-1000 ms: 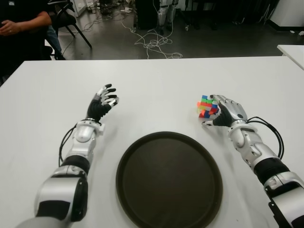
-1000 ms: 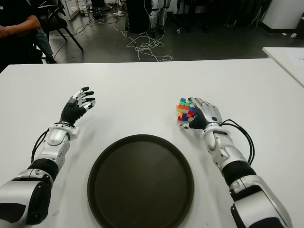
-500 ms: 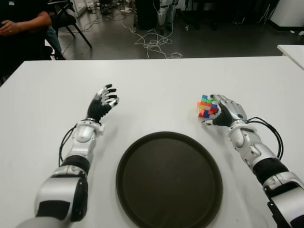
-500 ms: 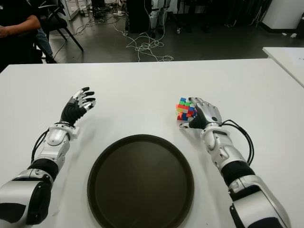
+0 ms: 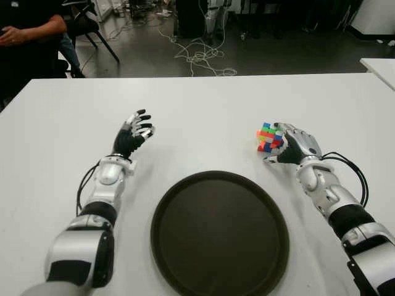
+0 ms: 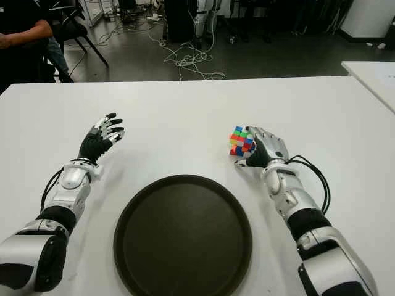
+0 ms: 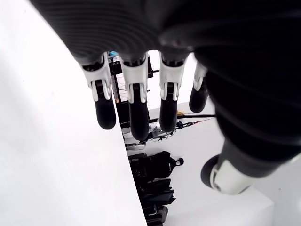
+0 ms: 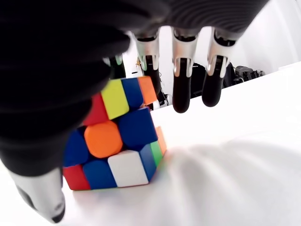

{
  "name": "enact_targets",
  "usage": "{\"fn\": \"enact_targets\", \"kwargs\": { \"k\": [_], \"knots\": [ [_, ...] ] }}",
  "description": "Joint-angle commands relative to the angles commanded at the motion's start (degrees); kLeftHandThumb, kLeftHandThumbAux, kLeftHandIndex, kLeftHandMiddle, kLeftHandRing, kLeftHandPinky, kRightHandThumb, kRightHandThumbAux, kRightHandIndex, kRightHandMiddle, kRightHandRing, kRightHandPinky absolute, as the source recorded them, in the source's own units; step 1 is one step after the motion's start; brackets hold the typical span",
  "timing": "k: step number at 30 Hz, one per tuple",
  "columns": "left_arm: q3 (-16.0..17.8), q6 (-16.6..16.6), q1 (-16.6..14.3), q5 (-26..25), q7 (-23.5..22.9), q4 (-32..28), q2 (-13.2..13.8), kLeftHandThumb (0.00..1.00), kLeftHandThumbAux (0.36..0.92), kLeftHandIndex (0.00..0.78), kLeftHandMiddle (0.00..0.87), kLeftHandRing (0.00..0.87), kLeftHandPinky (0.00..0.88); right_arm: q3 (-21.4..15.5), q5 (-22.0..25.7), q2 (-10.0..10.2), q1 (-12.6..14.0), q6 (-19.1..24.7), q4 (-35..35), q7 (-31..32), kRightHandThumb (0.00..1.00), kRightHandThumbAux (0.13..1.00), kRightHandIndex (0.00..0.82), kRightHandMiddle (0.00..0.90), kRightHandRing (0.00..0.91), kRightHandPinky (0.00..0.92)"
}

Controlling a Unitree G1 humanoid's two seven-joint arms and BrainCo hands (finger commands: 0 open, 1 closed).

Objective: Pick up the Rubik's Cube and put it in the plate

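The left hand (image 5: pixel 134 131) shows over the left part of the white table (image 5: pixel 203 105), raised a little, its dark-tipped fingers (image 7: pixel 135 113) spread and loose with nothing between them. In its own wrist view the four fingers hang apart from the thumb, and only bare table and the room beyond show past them. Its silver forearm runs back toward the near left corner, with a black cable looping beside the wrist.

In the middle, close to the near edge, lies the round dark brown plate (image 5: pixel 179 209), flat on the table with a low raised rim and nothing in it. It sits about as far from the left hand as from the right one.

Farther right, beyond the plate's far right rim, stands the Rubik's Cube (image 5: pixel 266 137) on the table, flat on one face, its layers twisted out of line, with green, blue, red and orange squares showing. The right hand (image 5: pixel 295 145) is just beside it on its right side, the palm against the cube. In the right wrist view the cube (image 8: pixel 113 141) sits on the table between palm and thumb, while the long fingers (image 8: pixel 181 80) reach out straight past it and do not curl around it, so the hand is not clenched on the cube.

At the far left, beyond the table, a person (image 5: pixel 28 31) in dark clothes sits on a chair.
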Motion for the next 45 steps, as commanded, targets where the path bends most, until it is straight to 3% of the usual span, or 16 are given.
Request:
{"fn": "enact_targets", "kwargs": {
  "k": [17, 25, 28, 32, 36, 40, 45],
  "knots": [
    [-0.4, -0.4, 0.0, 0.1, 0.4, 0.1, 0.1, 0.174, 0.705, 0.115, 0.206, 0.203, 0.19, -1.2, 1.0, -0.2, -0.2, -5.8, 2.7, -5.9, 0.0, 0.826, 0.198, 0.223, 0.268, 0.318],
    [-0.1, 0.1, -0.2, -0.3, 0.1, 0.3, -0.1, 0.179, 0.697, 0.117, 0.211, 0.203, 0.172, -3.8, 1.5, -1.5, 1.4, -7.1, -2.8, -9.4, 0.0, 0.85, 0.251, 0.26, 0.289, 0.322],
    [-0.1, 0.4, -0.3, -0.4, 0.1, 0.4, 0.0, 0.176, 0.693, 0.111, 0.204, 0.2, 0.181, -4.6, 1.4, -1.9, 2.1, -7.5, -4.4, -10.8, 0.0, 0.88, 0.298, 0.306, 0.331, 0.37],
    [-0.1, 0.4, -0.3, -0.3, 0.2, 0.3, 0.0, 0.174, 0.698, 0.109, 0.2, 0.197, 0.187, -6.6, 1.7, -3.8, 4.6, -8.1, -10.5, -11.5, 0.0, 0.907, 0.31, 0.336, 0.352, 0.382],
    [-0.1, 0.2, -0.3, -0.3, 0.2, 0.3, -0.1, 0.175, 0.702, 0.111, 0.2, 0.199, 0.2, -7.9, 1.3, -3.8, 6.6, -6.7, -15.7, -11.7, 0.0, 0.913, 0.296, 0.341, 0.347, 0.355],
    [-0.3, 0.1, -0.3, -0.1, 0.2, 0.3, 0.0, 0.177, 0.711, 0.11, 0.198, 0.198, 0.195, -10.1, 1.7, -3.3, 9.2, -3.7, -25.2, -10.2, 0.0, 0.911, 0.276, 0.349, 0.355, 0.344],
    [-0.2, 0.1, -0.4, -0.2, 0.0, 0.3, 0.0, 0.175, 0.716, 0.106, 0.196, 0.198, 0.189, -11.5, 2.2, -3.2, 10.4, -2.8, -29.2, -9.2, 0.0, 0.903, 0.25, 0.346, 0.354, 0.323]
  ]
}}
